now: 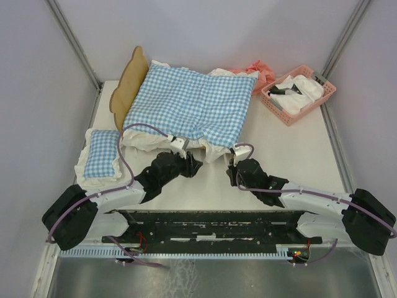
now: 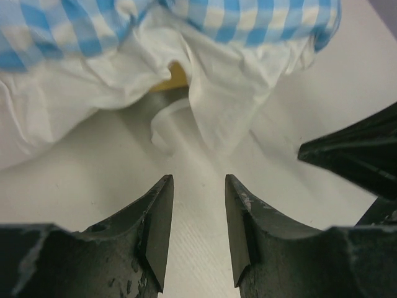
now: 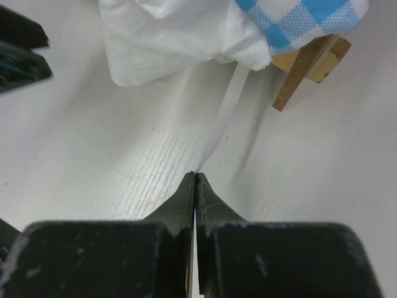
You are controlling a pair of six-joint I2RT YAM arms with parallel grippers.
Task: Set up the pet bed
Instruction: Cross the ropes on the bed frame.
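Observation:
The pet bed, a light-wood frame with a wavy headboard (image 1: 130, 84), stands at the back left, and one of its wooden legs (image 3: 307, 65) shows in the right wrist view. A blue-and-white checked cushion (image 1: 189, 102) with a white frill lies on it and hides the base. My left gripper (image 1: 195, 164) is open and empty in front of the frill, near a white tie loop (image 2: 162, 121), in the left wrist view (image 2: 197, 186). My right gripper (image 1: 234, 162) is shut on a white tie ribbon (image 3: 226, 115) that hangs from the cushion's front right corner, in the right wrist view (image 3: 195, 177).
A small checked pillow (image 1: 100, 152) lies at the left of the table. A pink basket (image 1: 298, 93) with white cloth stands at the back right, with a pink cloth (image 1: 260, 69) beside it. The two grippers are close together at the bed's front edge.

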